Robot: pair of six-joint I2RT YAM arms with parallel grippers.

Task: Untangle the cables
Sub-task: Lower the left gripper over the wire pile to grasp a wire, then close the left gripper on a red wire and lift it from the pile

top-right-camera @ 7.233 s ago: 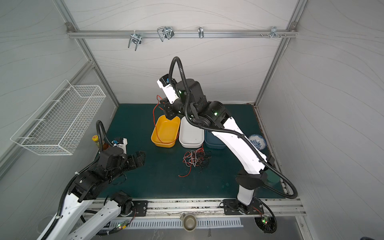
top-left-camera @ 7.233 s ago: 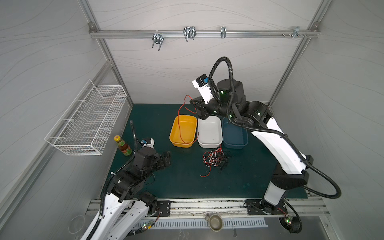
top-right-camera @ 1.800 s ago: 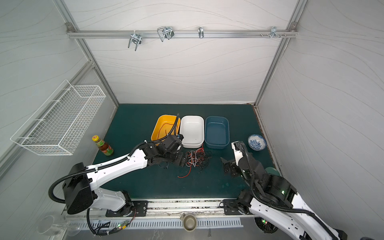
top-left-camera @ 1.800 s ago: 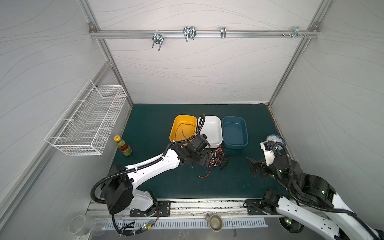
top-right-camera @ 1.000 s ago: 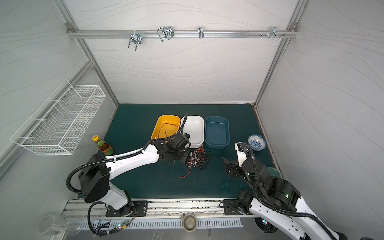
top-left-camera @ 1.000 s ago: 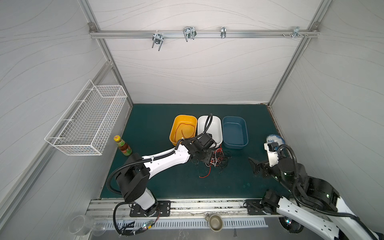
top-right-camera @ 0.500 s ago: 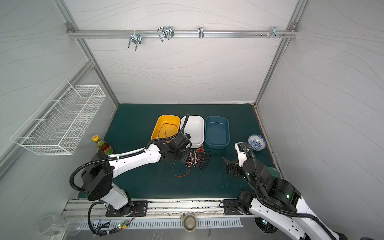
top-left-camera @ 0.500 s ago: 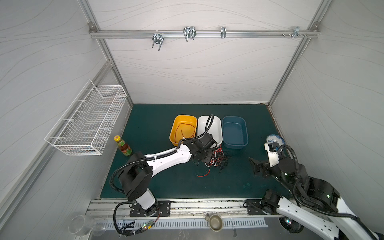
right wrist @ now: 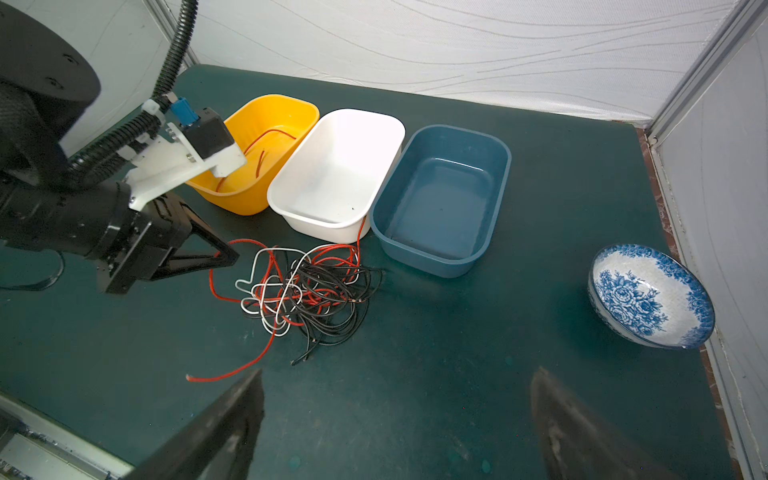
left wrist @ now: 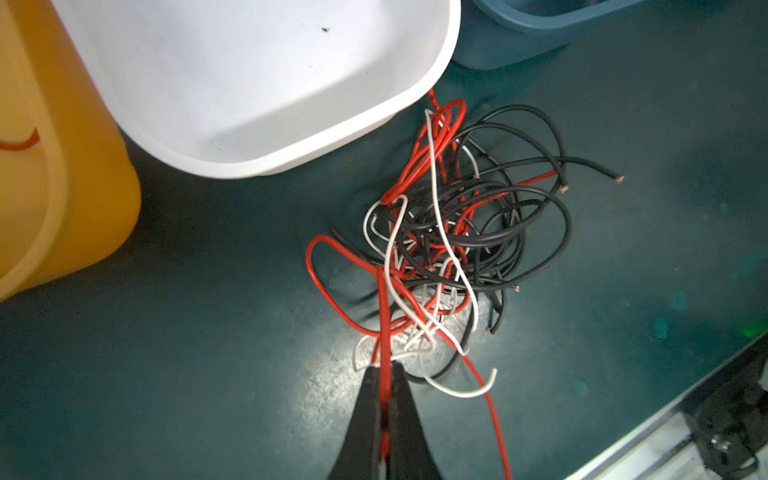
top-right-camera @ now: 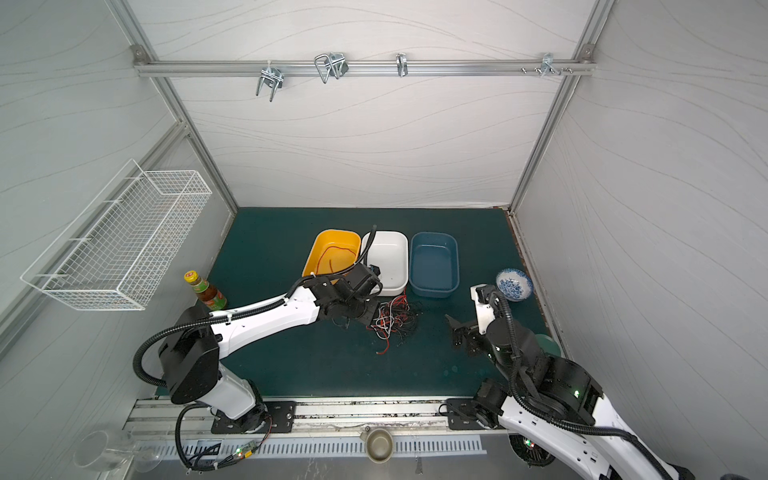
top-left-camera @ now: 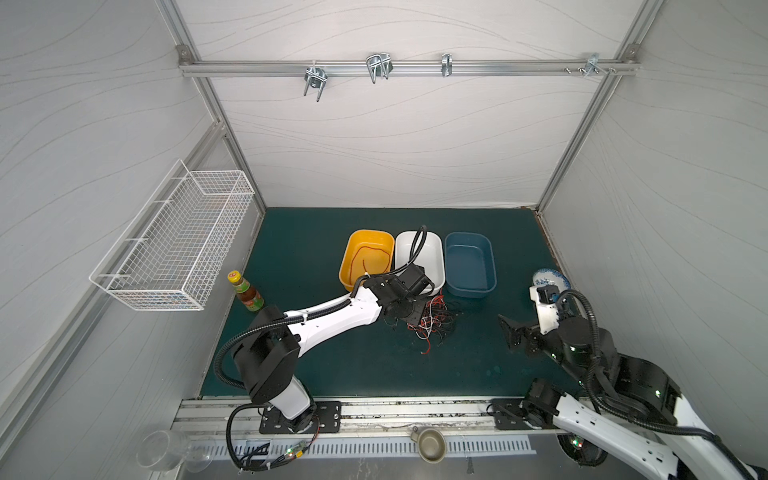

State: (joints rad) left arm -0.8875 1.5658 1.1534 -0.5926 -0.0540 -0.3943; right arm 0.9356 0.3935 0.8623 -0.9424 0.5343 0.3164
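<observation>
Sprawling in loopy knot: thin red, black, white cables (left wrist: 440, 249).

In both top views the left arm (top-left-camera: 332, 320) stretches to mid-frame, left gripper (left wrist: 384, 376) pinched on a red cable (left wrist: 383, 316); right gripper (right wrist: 399, 374) gapes wide.

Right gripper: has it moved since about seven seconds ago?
Yes. The right gripper has left the far end of the yellow bin and pulled back to the front right, now past the blue bin, near the blue-patterned bowl.
</observation>
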